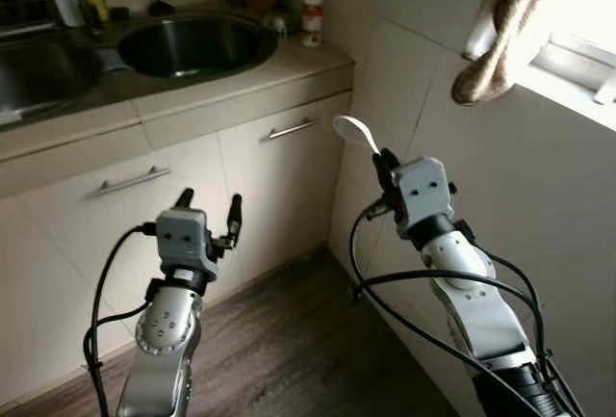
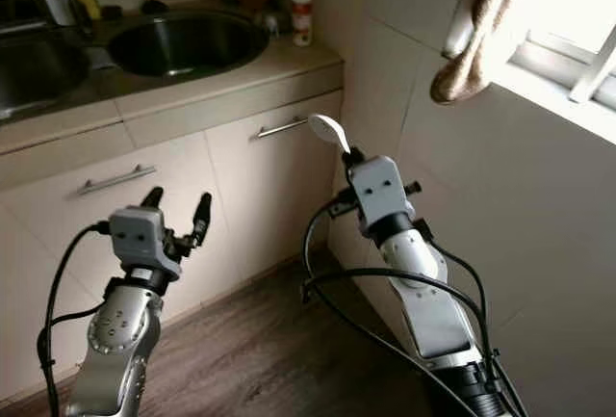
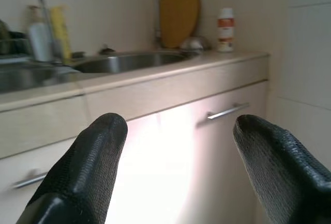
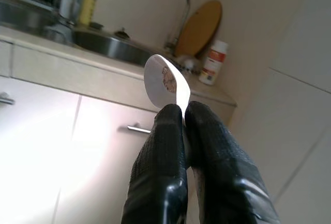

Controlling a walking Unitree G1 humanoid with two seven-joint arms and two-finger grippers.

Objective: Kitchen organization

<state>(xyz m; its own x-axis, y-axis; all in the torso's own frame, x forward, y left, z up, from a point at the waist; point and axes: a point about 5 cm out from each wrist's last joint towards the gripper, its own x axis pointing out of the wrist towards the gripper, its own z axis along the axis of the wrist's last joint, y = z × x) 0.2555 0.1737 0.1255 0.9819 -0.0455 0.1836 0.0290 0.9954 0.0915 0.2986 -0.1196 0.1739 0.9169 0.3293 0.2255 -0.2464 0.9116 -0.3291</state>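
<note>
Running along the wall: a beige countertop (image 1: pixel 241 85) holding a round steel sink (image 1: pixel 197 44). Standing at its far right corner: a small white bottle (image 1: pixel 312 15), a wooden board (image 3: pixel 179 13) leaning just beside it.

Two silver arms of rounded metal segments, dotted with small dark screws. Grey boxy wrist housings, each with two dark round holes on the face. Left gripper (image 1: pixel 209 213) and right gripper (image 4: pixel 182 118): long black fingers (image 3: pixel 85 167) with a fine woven texture. Black cables looping loosely from wrists to forearms.
</note>
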